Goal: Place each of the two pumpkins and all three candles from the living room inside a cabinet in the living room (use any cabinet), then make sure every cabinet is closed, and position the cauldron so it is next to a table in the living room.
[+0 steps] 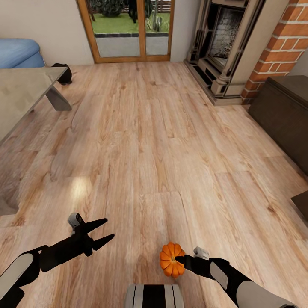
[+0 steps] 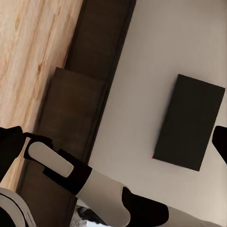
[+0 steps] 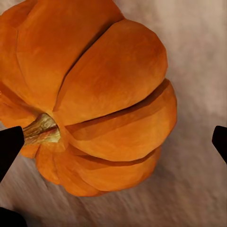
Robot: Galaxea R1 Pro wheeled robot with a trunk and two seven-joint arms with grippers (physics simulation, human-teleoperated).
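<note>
An orange ribbed pumpkin [image 1: 170,262] sits on the floor at the tip of my right gripper [image 1: 182,259], which is open and not gripping it. Close up, the pumpkin [image 3: 99,99] shows its stem toward one dark fingertip [image 3: 9,146]. My left gripper [image 1: 102,233] stands open and holds nothing, low at the left. The black cauldron [image 1: 64,72] sits on the floor beside the far end of the glass-topped table [image 1: 21,92]. The dark-brown cabinet [image 1: 284,113] runs along the right wall, and it shows as cabinet [image 2: 85,113] in the left wrist view.
Wide wooden floor [image 1: 149,141] lies ahead. A fireplace [image 1: 222,47] and brick column [image 1: 278,47] stand at the back right, a glass door [image 1: 128,30] at the back, a blue sofa [image 1: 17,51] far left. A black TV [image 2: 191,123] hangs above the cabinet.
</note>
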